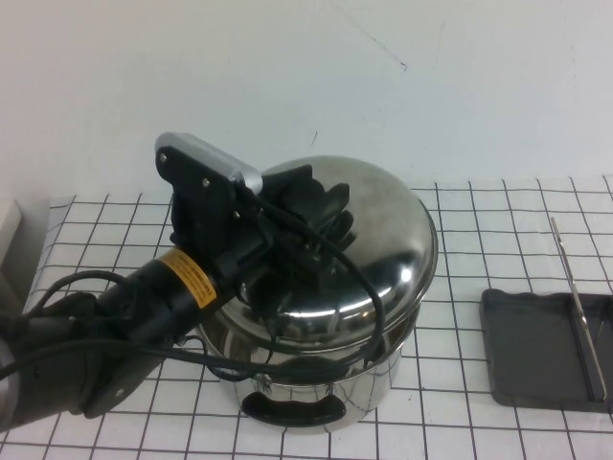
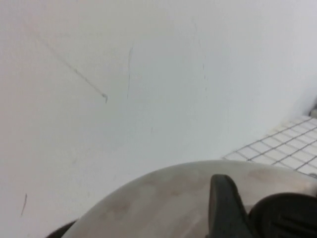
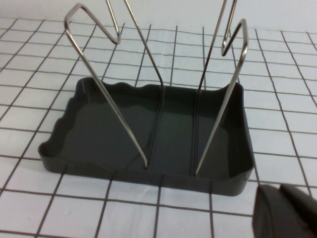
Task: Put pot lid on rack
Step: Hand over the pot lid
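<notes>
Pot lid: tilted, raised off the rim of the steel pot, with a gap visible between lid edge and pot on the right. Dome shiny, catching the reflection of the arm.

Left claw: over the centre of the lid, fingers clenched around the spot where the black knob sits; the knob itself is hidden by the fingers in the high view. Left wrist view shows the lid's dome directly below the camera, one dark finger pressed close against a dark rounded shape beside it, probably the knob.

Rack: on the gridded desk, well apart from the pot, toward the robot's right. Dark grey tray with upright wire frame; nothing in it. Right wrist view looks straight into the tray.

Right claw: hovering near the rack, only a dark tip visible at the frame corner; clenched on nothing.
</notes>
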Tool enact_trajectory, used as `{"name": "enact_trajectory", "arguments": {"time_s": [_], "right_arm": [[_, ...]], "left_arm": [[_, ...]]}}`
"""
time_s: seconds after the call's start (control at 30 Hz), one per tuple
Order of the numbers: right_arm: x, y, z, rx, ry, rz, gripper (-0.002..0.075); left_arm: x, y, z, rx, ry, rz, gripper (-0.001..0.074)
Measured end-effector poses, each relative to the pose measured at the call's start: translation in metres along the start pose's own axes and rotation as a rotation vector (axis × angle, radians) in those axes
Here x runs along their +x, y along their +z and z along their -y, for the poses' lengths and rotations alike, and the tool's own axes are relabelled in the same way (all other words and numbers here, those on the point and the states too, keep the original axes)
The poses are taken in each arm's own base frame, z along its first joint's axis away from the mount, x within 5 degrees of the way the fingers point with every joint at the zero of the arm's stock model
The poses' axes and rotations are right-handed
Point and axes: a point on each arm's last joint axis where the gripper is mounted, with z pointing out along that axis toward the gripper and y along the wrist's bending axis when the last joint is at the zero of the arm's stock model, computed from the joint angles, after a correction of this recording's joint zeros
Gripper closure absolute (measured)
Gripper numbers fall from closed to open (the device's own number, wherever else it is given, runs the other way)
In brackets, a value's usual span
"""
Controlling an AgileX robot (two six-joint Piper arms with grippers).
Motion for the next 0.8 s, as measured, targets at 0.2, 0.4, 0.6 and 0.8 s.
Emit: {"name": "enact_trajectory", "arguments": {"time_s": [0.2, 0.4, 0.6, 0.8], "right_arm": [[0.0, 0.0, 0.0, 0.0, 0.0, 0.0, 0.0729], [0.0, 0.0, 0.0, 0.0, 0.0, 0.0, 0.0729], [-0.002, 0.0, -0.002, -0.025, 0.124, 0.02, 0.0729], [-0.013, -0.003, -0.019, -0.259, 0.905, 0.042, 0.0729]], "left_arm": [[-0.039, -0.013, 0.012, 0.066, -0.054, 0.185, 0.042], [-0.06, -0.022, 0.023, 0.205, -0.332, 0.308, 0.042], [-0.055, -0.021, 0.028, 0.274, -0.406, 0.245, 0.042], [-0.049, -0.019, 0.028, 0.287, -0.479, 0.214, 0.042]]}}
